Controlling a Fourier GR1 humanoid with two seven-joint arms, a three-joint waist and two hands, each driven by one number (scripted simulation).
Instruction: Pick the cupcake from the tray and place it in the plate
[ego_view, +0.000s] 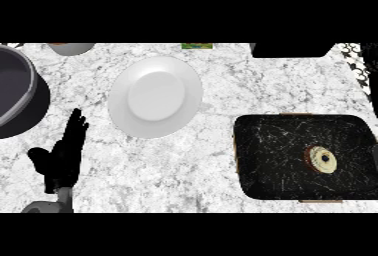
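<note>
The cupcake (322, 158), pale on top with a brown rim, lies in the right half of the black marbled tray (273, 150) at the lower right of the counter. The white plate (156, 96) sits in the upper middle, with nothing on it. My left hand (63, 157) stands at the lower left, fingers straight and pointing up, apart from both plate and tray and holding nothing. My right hand does not show.
A large dark pot (18, 92) fills the left edge. A grey bowl (70, 48) and a small green item (196, 46) sit at the back edge, and a black box (291, 49) at the back right.
</note>
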